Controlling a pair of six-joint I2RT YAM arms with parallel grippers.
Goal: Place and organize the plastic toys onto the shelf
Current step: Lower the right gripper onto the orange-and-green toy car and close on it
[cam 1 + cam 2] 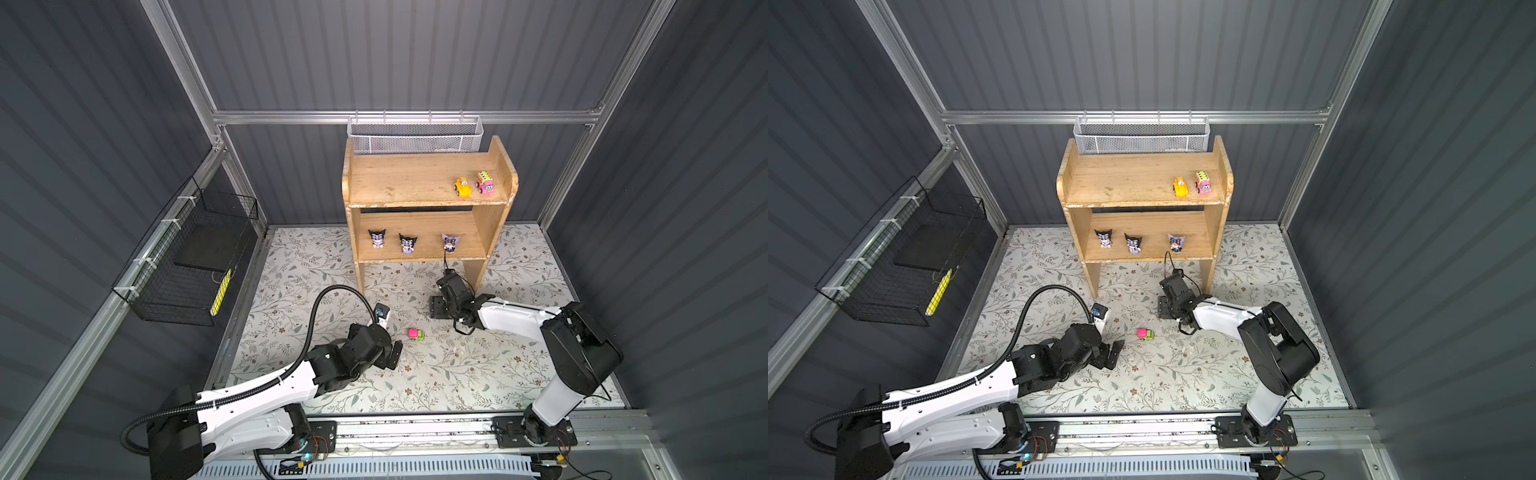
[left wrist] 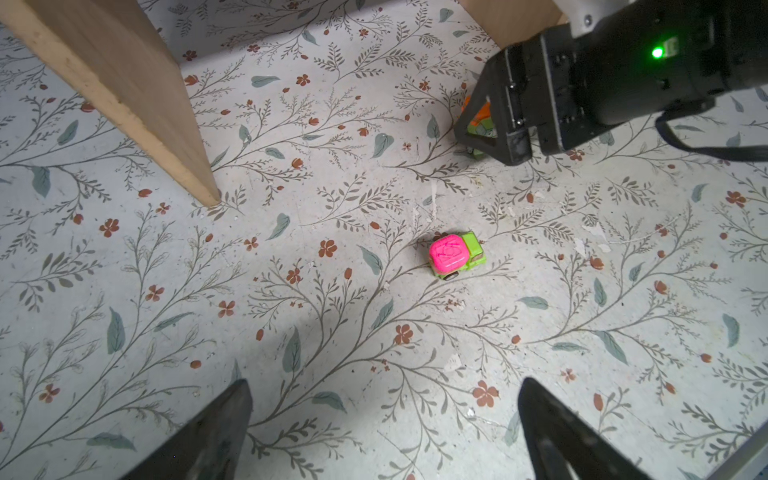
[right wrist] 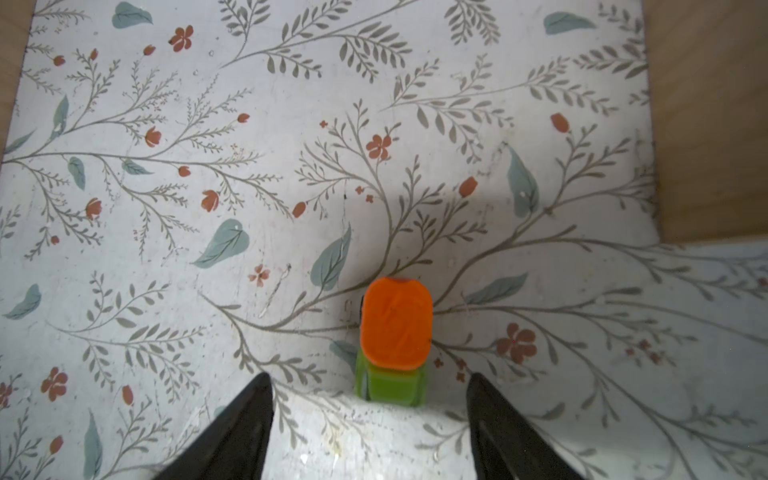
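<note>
The wooden shelf (image 1: 399, 178) (image 1: 1121, 178) holds an orange car (image 1: 462, 187) and a pink car (image 1: 485, 183) on its top tier. On the lower tier stand three black-and-lilac figurines (image 1: 377, 238) (image 1: 407, 243) (image 1: 450, 242). A pink-and-green car (image 1: 416, 334) (image 2: 455, 255) sits on the floral floor, ahead of my open left gripper (image 1: 395, 353) (image 2: 384, 388). My right gripper (image 1: 437, 307) (image 3: 369, 378) is low over the floor and open. An orange-and-green car (image 3: 395, 336) has its green end between the fingertips, with gaps on both sides. This car is hidden in both top views.
A white mesh basket (image 1: 415, 135) hangs on the back wall behind the shelf. A black wire basket (image 1: 187, 266) with a yellow item (image 1: 220, 293) hangs on the left wall. The shelf's legs (image 2: 124, 95) stand on the floor close to both grippers.
</note>
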